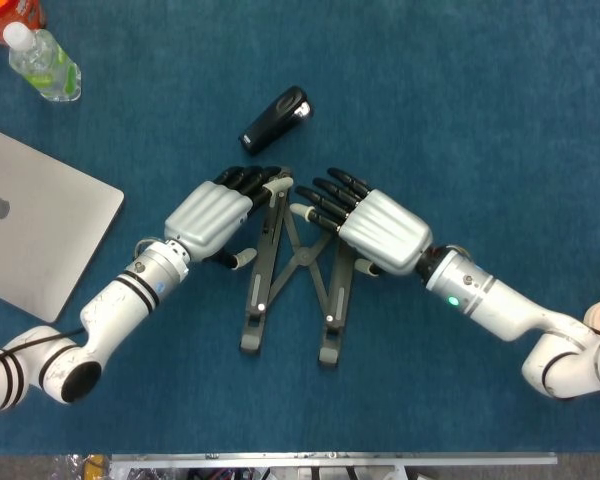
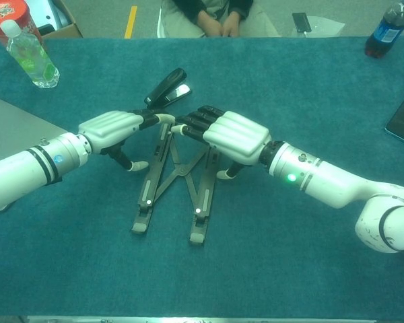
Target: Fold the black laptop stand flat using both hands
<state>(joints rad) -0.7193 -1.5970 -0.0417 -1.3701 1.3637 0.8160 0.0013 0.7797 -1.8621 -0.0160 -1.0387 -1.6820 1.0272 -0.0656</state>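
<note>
Squeezing looks like the step in hand: the laptop stand (image 1: pixel 295 270) lies splayed mid-desk (image 1: pixel 460 120), left hand (image 1: pixel 212 215) and right hand (image 1: pixel 375 228) pressing its far ends with fingers extended, gripping nothing, and next should push its rails together.

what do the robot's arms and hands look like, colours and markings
Both arms are glossy white tubes with black bands near the wrists. The left hand and right hand have ribbed silver-white backs, black fingers and pale tips. A small blue mark sits on the left wrist, and a green light glows on the right wrist. Each arm ends in a rounded white elbow joint with black rings.
</note>
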